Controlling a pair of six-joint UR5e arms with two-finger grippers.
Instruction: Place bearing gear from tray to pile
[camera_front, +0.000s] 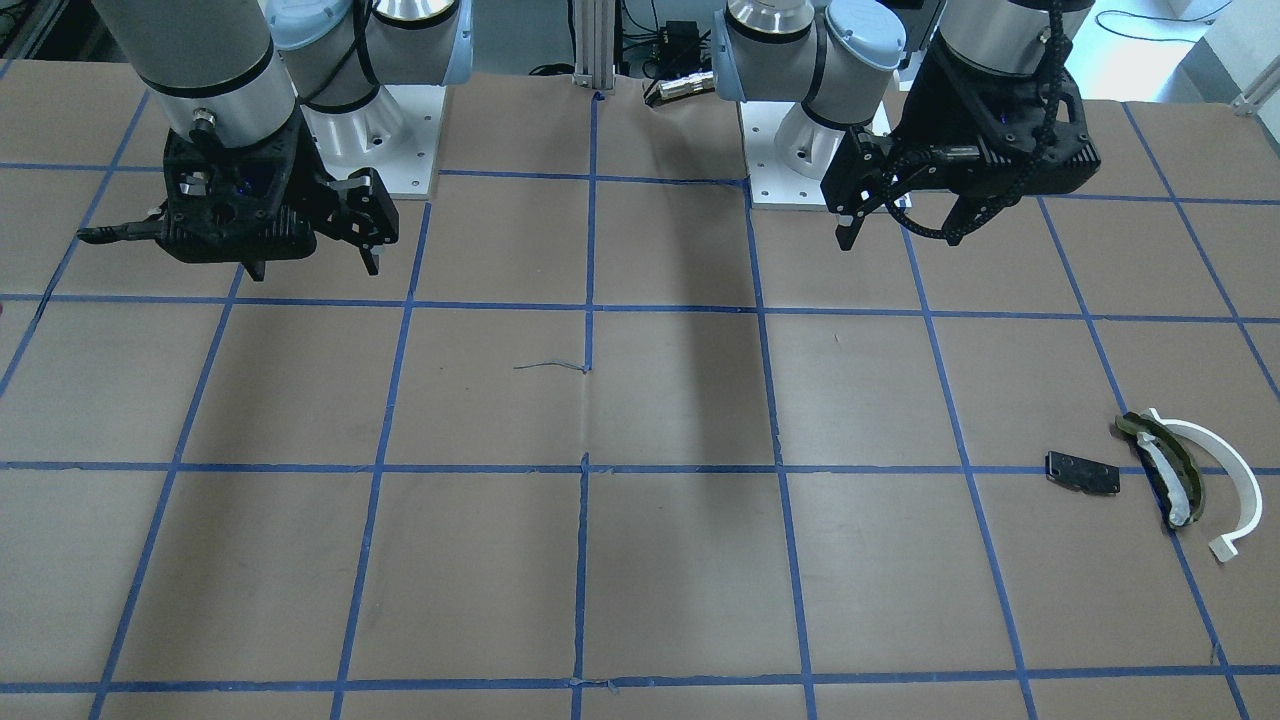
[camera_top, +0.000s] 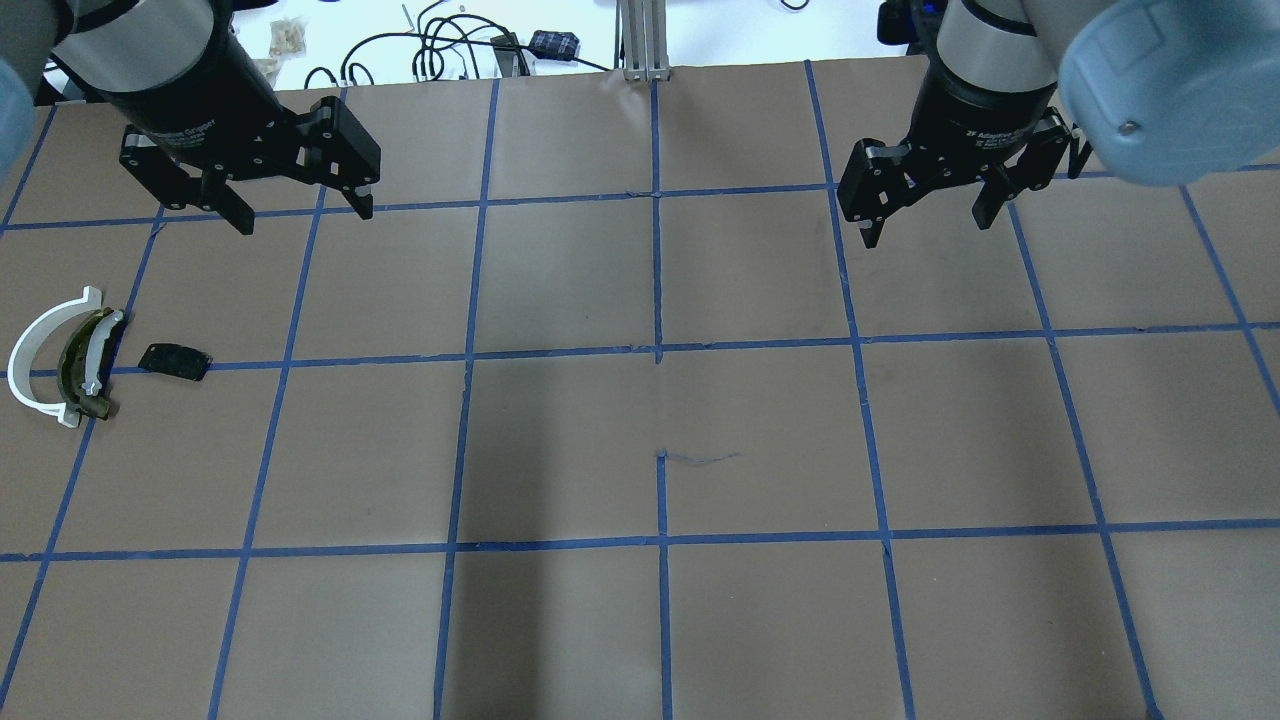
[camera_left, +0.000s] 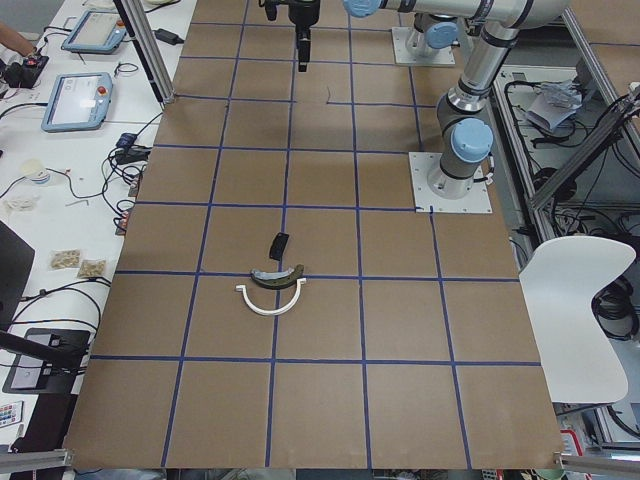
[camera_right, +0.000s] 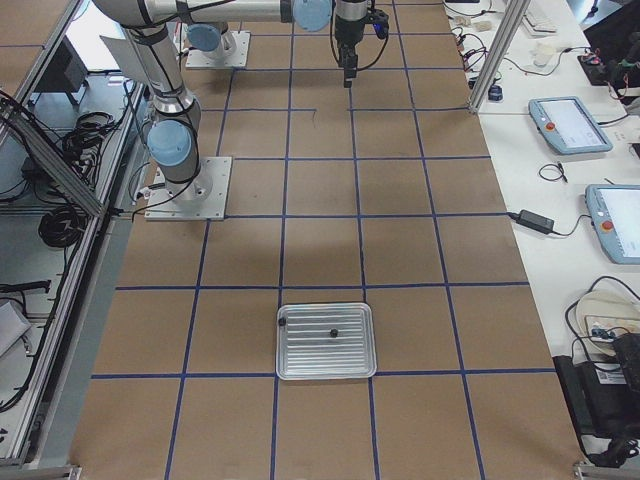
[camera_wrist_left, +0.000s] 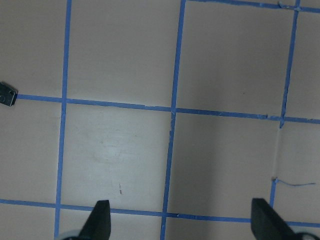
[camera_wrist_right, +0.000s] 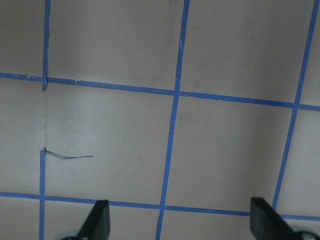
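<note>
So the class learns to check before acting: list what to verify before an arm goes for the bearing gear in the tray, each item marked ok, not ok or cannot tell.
1. Right gripper open and empty: ok.
2. Left gripper open and empty: ok.
3. Bearing gear lying in tray, uncovered: ok.
4. Gear's orientation for gripping: cannot tell, too small.
5. Pile parts grouped together: ok.
6. A gripper near the tray: not ok, both far.

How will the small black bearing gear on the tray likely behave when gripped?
The bearing gear looks tiny and rounded, so it is probably light and may roll or skid if nudged. The tray looks like smooth metal, likely offering little friction, though its rim should contain it.
</note>
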